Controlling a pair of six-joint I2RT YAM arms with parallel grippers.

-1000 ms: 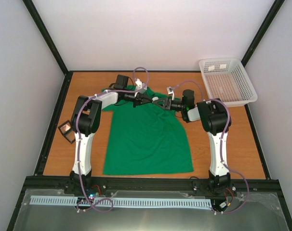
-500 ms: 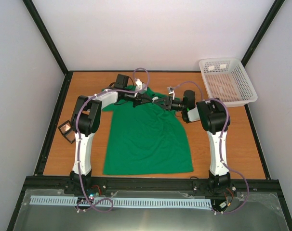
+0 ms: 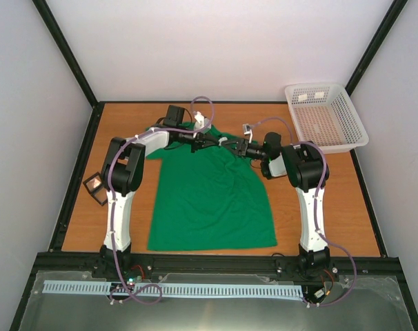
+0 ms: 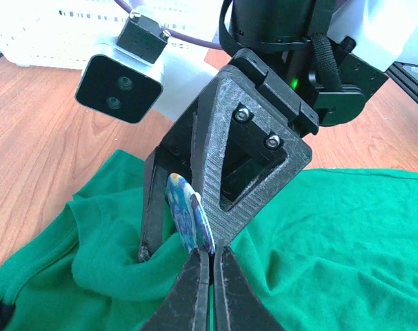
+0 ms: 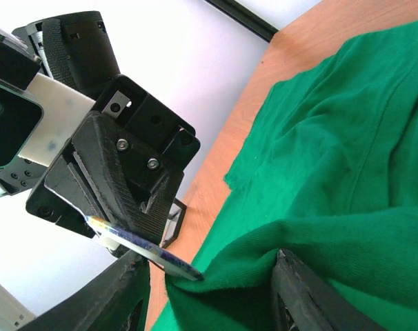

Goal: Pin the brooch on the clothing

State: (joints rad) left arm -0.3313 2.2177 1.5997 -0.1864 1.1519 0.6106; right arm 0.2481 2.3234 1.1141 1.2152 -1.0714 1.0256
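Note:
The green clothing [image 3: 209,200] lies flat on the table, with both grippers meeting at its collar end. My left gripper [image 4: 210,252] is shut on the lower edge of the small round bluish brooch [image 4: 187,210], holding it on edge. The brooch stands between the right gripper's fingers [image 4: 254,158], its rim against the fabric. In the right wrist view my right gripper [image 5: 207,261] has its jaws partly open around a raised fold of the clothing [image 5: 347,138], and the brooch [image 5: 136,241] pokes into that fold. In the top view the brooch is hidden among the fingers.
A white mesh basket [image 3: 326,121] stands at the back right corner. A small black square-framed case [image 3: 95,187] lies at the table's left edge beside the left arm. Black frame rails border the table.
The right wrist has shifted slightly away from the collar and the left gripper, and the fabric there is more bunched. The left arm has hardly moved and still holds the brooch.

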